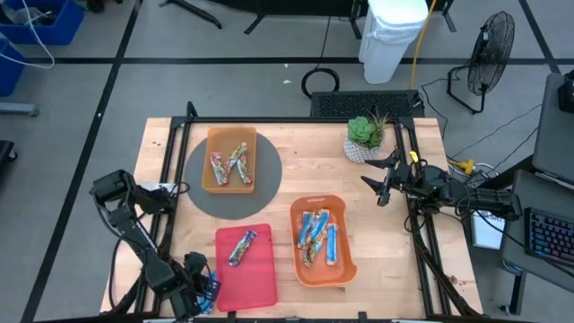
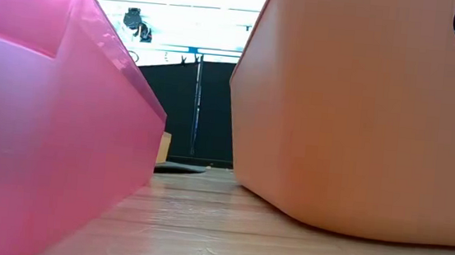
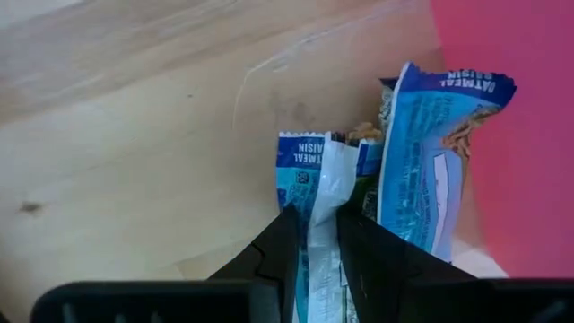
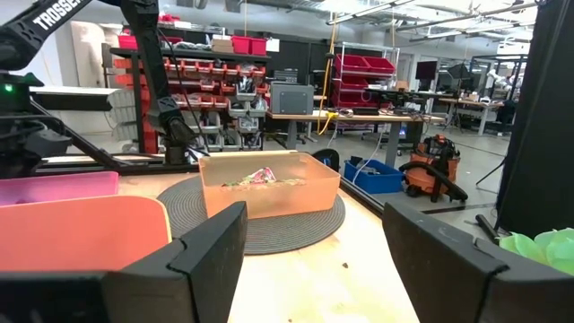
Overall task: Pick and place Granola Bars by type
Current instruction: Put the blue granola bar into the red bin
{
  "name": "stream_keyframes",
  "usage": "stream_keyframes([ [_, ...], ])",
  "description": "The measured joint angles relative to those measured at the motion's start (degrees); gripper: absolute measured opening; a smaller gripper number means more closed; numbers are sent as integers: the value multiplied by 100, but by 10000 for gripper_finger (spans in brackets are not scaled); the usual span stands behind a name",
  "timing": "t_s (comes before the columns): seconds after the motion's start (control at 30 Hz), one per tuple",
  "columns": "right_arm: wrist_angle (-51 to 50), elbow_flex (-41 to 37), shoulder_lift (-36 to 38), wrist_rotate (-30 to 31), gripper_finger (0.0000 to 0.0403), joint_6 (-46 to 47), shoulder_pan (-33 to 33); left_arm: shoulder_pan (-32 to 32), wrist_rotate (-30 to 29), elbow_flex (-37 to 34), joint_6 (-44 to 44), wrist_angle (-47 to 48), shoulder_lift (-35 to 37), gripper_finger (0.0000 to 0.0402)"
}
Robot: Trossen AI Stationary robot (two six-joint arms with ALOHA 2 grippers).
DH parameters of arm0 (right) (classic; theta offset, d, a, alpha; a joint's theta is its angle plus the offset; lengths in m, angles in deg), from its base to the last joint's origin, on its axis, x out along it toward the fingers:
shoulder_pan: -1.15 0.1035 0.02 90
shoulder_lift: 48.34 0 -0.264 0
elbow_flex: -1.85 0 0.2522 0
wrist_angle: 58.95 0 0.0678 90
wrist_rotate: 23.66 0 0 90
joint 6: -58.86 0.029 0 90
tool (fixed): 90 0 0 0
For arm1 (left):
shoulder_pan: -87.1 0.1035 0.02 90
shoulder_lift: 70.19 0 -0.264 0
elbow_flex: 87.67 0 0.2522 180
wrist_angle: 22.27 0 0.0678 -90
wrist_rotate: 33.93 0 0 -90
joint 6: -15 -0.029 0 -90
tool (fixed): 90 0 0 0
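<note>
My left gripper point(image 1: 197, 292) point(image 3: 316, 215) stands at the table's near left corner, just left of the red tray point(image 1: 265, 283), pointing down and shut on a blue granola bar point(image 3: 316, 175). A second blue bar point(image 3: 430, 170) lies close beside it against the red tray's edge point(image 3: 520, 135). One silvery-brown bar point(image 1: 242, 247) lies in the red tray. Several blue bars point(image 1: 316, 235) lie in the near orange tray point(image 1: 345, 269). Red-brown bars point(image 1: 230, 164) lie in the far orange tray point(image 1: 215, 139). My right gripper point(image 1: 381, 187) point(image 4: 314, 242) waits open at the table's right. My left gripper pinches the blue bar between its two fingers point(image 3: 282, 247), which come from above and point down. They close on the wrapper's white back seam point(image 3: 325, 224), partway along the bar, and lie across it. Whether the bar touches the table I cannot tell.
A grey round mat point(image 1: 193, 184) lies under the far orange tray. A potted succulent point(image 1: 366, 136) stands at the far right near my right gripper. Bare wood point(image 1: 395, 260) lies to the right of the near orange tray. In the low view the two tray walls point(image 2: 54, 129) point(image 2: 369, 115) fill the picture.
</note>
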Motion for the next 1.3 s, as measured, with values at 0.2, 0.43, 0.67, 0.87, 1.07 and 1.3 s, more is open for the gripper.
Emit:
stream_keyframes([
  [0.2, 0, 0, 0, 0, 251, 0, 0, -40, 590, -45, 90, 273, 5, 78],
  [0.43, 0, 0, 0, 0, 251, 2, 0, -163, 489, 39, 66, 1040, 34, 13],
  [0.67, 0, 0, 0, 0, 251, 1, 0, -166, -231, 411, -92, 2673, 106, 7],
  [0.87, 2, 0, 0, 0, 251, 0, 0, -123, -1048, 799, 50, 4168, 480, 5],
  [1.07, 1, 0, 0, 0, 251, 2, 0, 33, -1625, 1066, -122, 5103, 801, 5],
  [1.3, 2, 0, 0, 0, 251, 0, 0, 324, -3280, 930, -778, 5067, 1187, 5],
])
